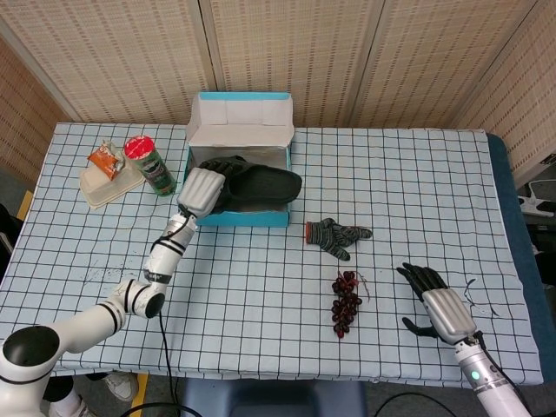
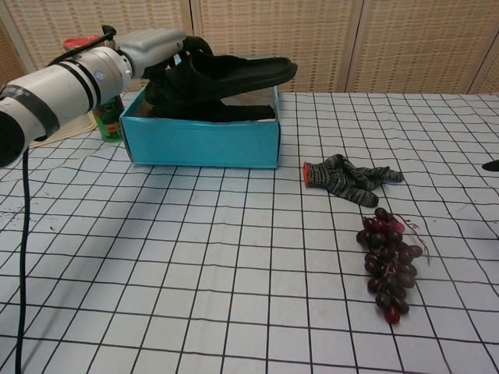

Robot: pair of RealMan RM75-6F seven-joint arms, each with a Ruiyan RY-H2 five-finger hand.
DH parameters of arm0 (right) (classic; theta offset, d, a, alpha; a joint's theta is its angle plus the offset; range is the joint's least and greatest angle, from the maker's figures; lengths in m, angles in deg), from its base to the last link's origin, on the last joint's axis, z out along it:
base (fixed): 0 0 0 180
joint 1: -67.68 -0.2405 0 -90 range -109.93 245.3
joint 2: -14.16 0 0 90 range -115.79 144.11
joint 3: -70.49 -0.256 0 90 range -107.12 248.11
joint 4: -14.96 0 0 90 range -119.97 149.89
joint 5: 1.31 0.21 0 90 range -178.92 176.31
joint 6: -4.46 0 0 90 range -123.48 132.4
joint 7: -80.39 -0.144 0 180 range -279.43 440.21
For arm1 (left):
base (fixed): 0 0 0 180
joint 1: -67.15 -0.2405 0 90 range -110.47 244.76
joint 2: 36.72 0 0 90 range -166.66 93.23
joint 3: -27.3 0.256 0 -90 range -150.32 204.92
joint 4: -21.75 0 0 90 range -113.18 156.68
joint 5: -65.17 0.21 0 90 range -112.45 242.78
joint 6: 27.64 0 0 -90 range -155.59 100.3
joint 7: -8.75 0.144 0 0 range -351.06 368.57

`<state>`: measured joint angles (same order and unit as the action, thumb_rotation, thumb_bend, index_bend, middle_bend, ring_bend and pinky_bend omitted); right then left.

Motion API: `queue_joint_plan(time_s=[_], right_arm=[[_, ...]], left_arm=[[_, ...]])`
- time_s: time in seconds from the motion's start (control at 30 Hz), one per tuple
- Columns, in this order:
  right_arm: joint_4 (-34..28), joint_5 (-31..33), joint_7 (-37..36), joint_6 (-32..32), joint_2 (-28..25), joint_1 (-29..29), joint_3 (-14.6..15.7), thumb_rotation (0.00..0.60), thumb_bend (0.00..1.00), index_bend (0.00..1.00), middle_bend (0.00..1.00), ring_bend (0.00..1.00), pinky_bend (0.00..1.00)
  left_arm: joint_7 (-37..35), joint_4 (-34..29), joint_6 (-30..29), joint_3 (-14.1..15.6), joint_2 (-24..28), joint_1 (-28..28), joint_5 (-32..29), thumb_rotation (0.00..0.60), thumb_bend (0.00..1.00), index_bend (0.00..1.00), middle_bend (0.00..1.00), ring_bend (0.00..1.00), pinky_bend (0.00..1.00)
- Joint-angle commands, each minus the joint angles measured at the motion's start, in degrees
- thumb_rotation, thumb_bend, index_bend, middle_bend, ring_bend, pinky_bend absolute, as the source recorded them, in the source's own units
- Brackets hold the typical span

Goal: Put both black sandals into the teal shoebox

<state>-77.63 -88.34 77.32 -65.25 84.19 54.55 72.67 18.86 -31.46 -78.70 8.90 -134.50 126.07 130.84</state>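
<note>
Black sandal [image 2: 226, 74] strap-gripped by left hand [image 2: 152, 48], above teal shoebox [image 2: 204, 143]

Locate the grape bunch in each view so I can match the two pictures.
Head view: the grapes lie right of centre in the lower part, on the checked cloth.
Chest view: the grapes lie at lower right.
Shared landmark: the glove lies just beyond the grapes in both views.

The left hand [image 2: 152, 48] covers the strap end of the upper sandal [image 2: 234, 72], its fingers partly in sight; the second sandal [image 2: 210, 111] barely shows above the shoebox [image 2: 204, 142] wall; chest view cuts off the right hand [image 1: 439, 306].
</note>
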Motion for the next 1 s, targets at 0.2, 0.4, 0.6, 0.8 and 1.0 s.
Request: queue_joint_plan(time_s=[0.2,0.4,0.6,0.8,1.0], right_arm=[[-0.5,0.1,0.7,-0.2,-0.4,0.2,0.0,0.600,0.20,0.00,0.00,0.00,0.00],[-0.3,0.5,0.6,0.3,-0.1,-0.1,-0.2,0.600,0.20,0.00,0.00,0.00,0.00],[-0.1,0.1,0.1,0.8,0.2,-0.4,0.1,0.600,0.20,0.00,0.00,0.00,0.00],[-0.4,0.1,0.0,0.0,-0.2,0.0,0.0,0.600,0.20,0.00,0.00,0.00,0.00],[-0.6,0.2,0.3,0.4,-0.2,-0.1,0.1,0.600,0.20,0.00,0.00,0.00,0.00]], left_arm=[[7.0,4.5,3.7,-1.9,-1.6,0.2,-7.9,0.600,0.88,0.68,0.84,0.69,0.74],[10.9,0.4,5.6,-2.3,0.2,0.8,-11.1,0.600,0.90,0.68,0.86,0.70,0.75],[15.0,-2.9,4.9,-0.6,0.5,0.5,-12.4,0.600,0.89,0.68,0.86,0.70,0.75],[17.4,-3.0,5.2,1.2,-0.2,0.4,-13.1,0.600,0.89,0.68,0.86,0.71,0.75],[17.4,-5.4,3.8,1.6,0.1,0.0,-12.7,0.600,0.88,0.68,0.86,0.71,0.75]])
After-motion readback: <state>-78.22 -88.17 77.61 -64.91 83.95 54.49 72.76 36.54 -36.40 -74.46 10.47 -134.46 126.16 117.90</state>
